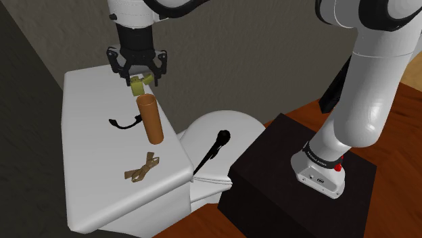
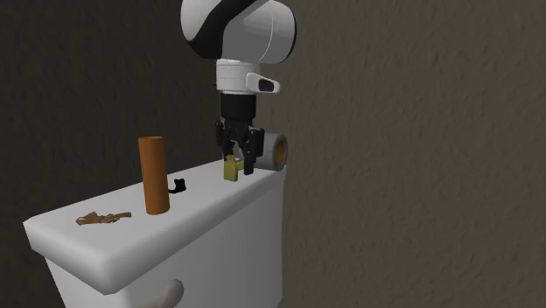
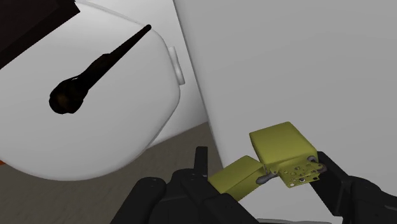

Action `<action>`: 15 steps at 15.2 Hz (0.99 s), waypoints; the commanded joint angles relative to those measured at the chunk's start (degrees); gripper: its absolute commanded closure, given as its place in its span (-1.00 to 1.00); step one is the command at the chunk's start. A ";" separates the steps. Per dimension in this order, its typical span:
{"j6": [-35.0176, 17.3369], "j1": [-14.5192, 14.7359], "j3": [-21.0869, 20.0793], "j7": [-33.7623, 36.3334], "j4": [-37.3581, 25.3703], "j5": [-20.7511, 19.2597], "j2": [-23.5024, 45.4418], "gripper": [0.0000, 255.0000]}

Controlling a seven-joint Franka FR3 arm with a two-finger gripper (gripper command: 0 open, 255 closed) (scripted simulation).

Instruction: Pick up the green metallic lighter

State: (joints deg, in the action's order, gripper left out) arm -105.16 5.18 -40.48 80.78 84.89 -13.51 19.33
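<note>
The black stand (image 1: 270,162) sits closest, and beside it a black wand-like object (image 1: 216,145) lies across the white toilet lid (image 1: 237,125). On the white tank lid (image 1: 88,135), a tan bow-shaped piece (image 1: 142,168) lies near the front edge. Behind it a brown tube (image 1: 150,120) stands upright mid-surface, with a small black hook (image 1: 125,123) just beside it. At the tank lid's back edge, near the wall, the gripper (image 1: 140,80) points down with its fingers clamped on the olive-green lighter (image 1: 138,84), whose flip cap hangs open. The lighter seems barely above the surface, though contact is hard to judge. A grey roll (image 2: 278,151) rests behind it at the corner.
</note>
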 commanded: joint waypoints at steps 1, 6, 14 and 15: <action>0.02 -0.03 0.02 -0.02 0.07 0.00 0.02 1.00; 0.02 -0.05 0.00 -0.02 0.14 0.04 -0.06 1.00; 5.71 1.20 -0.11 -0.12 -6.30 -0.32 0.75 1.00; 6.57 1.41 -0.12 -0.13 -7.31 -0.41 0.91 1.00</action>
State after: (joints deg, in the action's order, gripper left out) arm -99.61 6.26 -40.60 80.60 78.84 -13.75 19.94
